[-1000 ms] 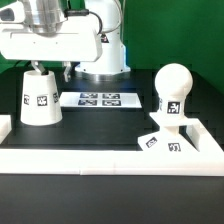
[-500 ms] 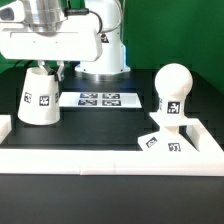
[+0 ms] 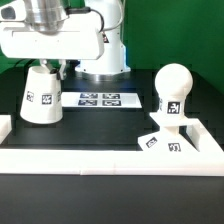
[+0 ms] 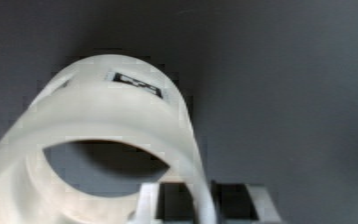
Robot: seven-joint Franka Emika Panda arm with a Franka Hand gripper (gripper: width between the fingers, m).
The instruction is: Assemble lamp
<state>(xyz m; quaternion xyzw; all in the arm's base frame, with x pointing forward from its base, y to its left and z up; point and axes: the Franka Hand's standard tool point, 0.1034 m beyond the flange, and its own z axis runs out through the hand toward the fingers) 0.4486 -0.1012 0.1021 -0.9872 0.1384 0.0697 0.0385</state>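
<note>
The white cone-shaped shade (image 3: 40, 97) stands on the black table at the exterior view's left. My gripper (image 3: 56, 68) is right above it, at its top rim. In the wrist view the shade (image 4: 114, 120) fills the picture's lower left, and its rim wall passes between my two fingers, so my gripper (image 4: 202, 203) is shut on the wall. The round-headed bulb (image 3: 172, 88) stands upright on the flat square base (image 3: 162, 142) at the exterior view's right, well apart from the gripper.
The marker board (image 3: 98, 99) lies flat between the shade and the bulb. A low white wall (image 3: 90, 156) runs along the front of the table, with raised ends at both sides. The arm's base (image 3: 103, 60) stands behind the marker board.
The shade and my gripper have shifted slightly toward the exterior view's right, and the shade has tilted a little. The bulb and base have not moved.
</note>
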